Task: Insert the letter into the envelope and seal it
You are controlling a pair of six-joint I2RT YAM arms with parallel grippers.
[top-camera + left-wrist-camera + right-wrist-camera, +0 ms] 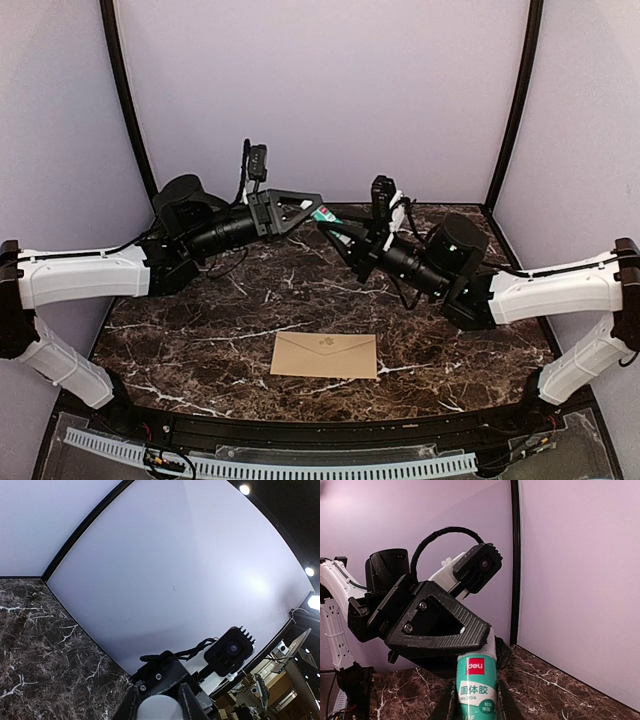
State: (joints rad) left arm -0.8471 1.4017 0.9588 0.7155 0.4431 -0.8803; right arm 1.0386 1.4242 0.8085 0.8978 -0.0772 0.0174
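On the table (200,340), one envelope (325,356)

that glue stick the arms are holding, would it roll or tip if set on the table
Probably rolls if laid down: the glue stick looks like a smooth round tube. Stood upright it seems tall and narrow, so likely tippy on the marble table. It looks stiff: the left end effector and right end effector clamp it unbent.

both arms raised, meeting mid-air; left gripper (314,210) and right gripper (334,228) each clamped on glue stick (476,680).
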